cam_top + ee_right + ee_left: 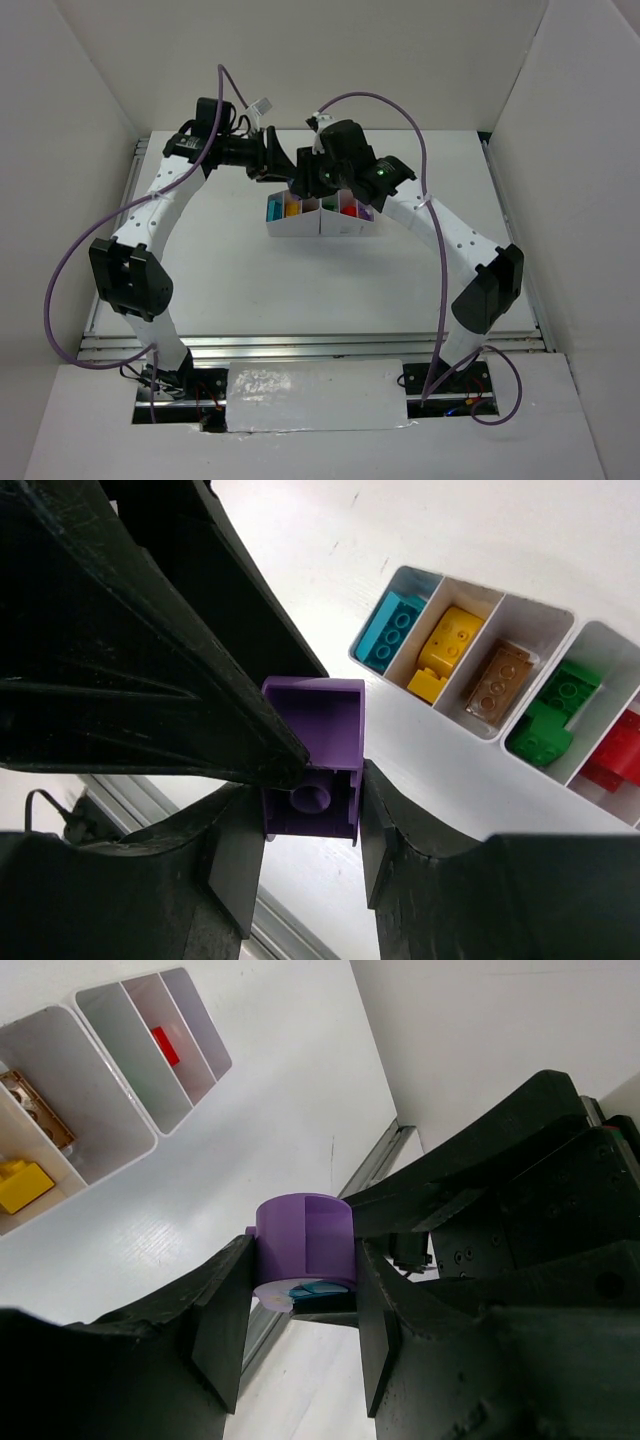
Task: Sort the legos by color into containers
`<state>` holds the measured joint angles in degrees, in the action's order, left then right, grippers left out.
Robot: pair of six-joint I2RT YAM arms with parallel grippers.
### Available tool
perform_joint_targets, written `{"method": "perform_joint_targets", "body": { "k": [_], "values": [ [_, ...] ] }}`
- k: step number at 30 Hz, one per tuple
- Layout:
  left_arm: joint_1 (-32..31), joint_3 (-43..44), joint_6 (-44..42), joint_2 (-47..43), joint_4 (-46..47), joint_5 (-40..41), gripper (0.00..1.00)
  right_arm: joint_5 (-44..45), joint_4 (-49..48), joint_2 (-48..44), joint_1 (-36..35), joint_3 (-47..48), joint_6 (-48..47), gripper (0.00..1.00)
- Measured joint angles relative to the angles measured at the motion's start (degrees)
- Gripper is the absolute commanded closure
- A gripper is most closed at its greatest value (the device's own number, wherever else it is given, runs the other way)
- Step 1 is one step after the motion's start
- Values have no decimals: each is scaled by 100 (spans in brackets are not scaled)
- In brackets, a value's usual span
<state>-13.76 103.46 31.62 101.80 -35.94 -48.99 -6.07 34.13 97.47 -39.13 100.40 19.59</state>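
Purple, glossy plastic: the purple brick (pixel 315 730) is a short, chunky block with one rounded side and a single round peg showing in its hollow. My left gripper (pixel 300 1305) is clamped on it, one finger flat against each side. The right gripper (pixel 312 840) presses its pads on the same block, so it sits squarely between both pairs of fingers. Below the right gripper lies the white tray (pixel 560 615), holding a blue brick (pixel 392 630), yellow brick (pixel 445 652), brown brick (pixel 498 680), green brick (pixel 552 715) and red brick (pixel 620 755) in separate compartments.
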Motion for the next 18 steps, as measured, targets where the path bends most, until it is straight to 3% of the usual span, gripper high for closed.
{"method": "perform_joint_targets", "body": {
  "k": [2, 3, 4, 5, 11, 18],
  "values": [
    [7, 0, 9, 0, 2, 2, 100, 2, -11, 2, 0, 0, 4, 100],
    [22, 0, 13, 0, 2, 2, 86, 0, -17, 2, 0, 0, 4, 100],
    [31, 0, 15, 0, 2, 7, 63, -9, -31, 0, 0, -4, 2, 100],
    [46, 0, 17, 0, -2, 15, 1, -24, -68, -2, 0, -22, 4, 100],
    [216, 221, 15, 2, -225, 393, 1, -105, -144, -153, 24, -380, 63, 100],
    [984, 466, 24, 2, -809, 1746, 0, -85, 166, -216, 658, -632, 297, 100]
  ]
}}
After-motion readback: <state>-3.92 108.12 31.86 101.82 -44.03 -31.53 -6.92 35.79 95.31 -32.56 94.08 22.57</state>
